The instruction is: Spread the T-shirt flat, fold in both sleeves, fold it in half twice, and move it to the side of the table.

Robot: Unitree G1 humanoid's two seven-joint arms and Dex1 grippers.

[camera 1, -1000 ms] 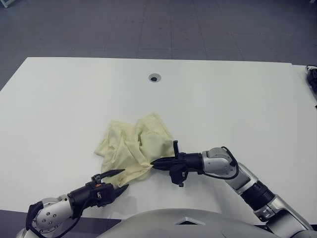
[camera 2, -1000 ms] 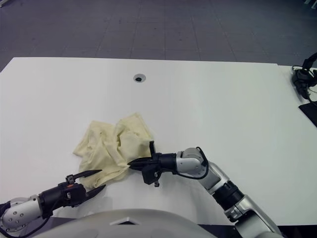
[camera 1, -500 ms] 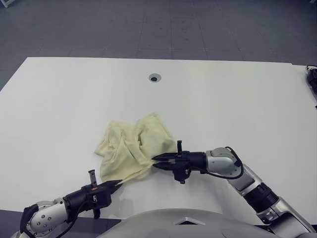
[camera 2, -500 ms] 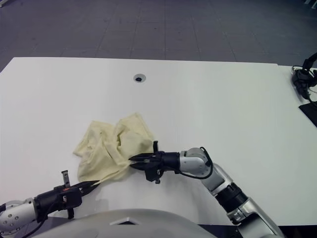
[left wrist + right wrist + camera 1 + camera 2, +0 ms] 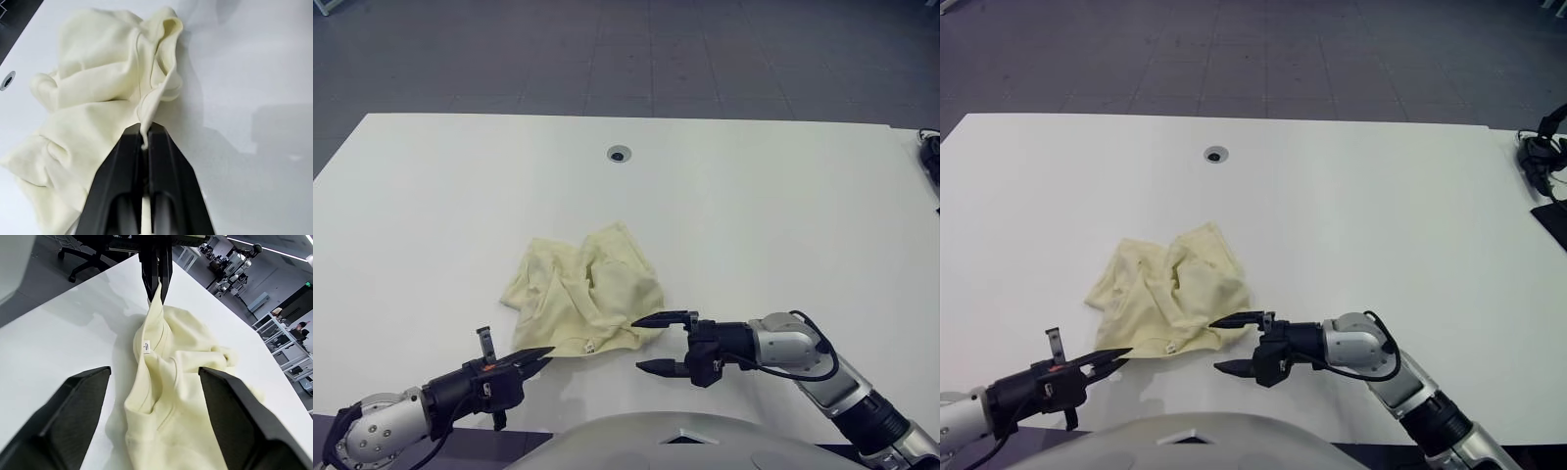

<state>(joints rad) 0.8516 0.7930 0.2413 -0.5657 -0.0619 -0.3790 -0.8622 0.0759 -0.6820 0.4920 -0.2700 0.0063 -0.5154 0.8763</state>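
Since the pale yellow T-shirt (image 5: 582,299) sits bunched in a heap near the front edge of the white table (image 5: 783,196), spreading has only begun; left gripper (image 5: 538,355) is pinched tight on a hem corner — probably to tug it flat; right gripper (image 5: 640,344) hangs just beside the cloth, fingers wide apart, likely lining up its grab.

T-shirt (image 5: 582,294) is bunched up: sleeves and collar can't be told apart, lower layers buried under the folds. Small tag (image 5: 145,346) on the hem, print too small to read. Left gripper (image 5: 145,132) pinches a bit of it; how deep the cloth runs between the fingers (image 5: 122,166) is hidden. In both wrist views the shirt runs off the edge. Dark gear (image 5: 1533,152) at the table's (image 5: 783,196) right side is cropped, can't identify.
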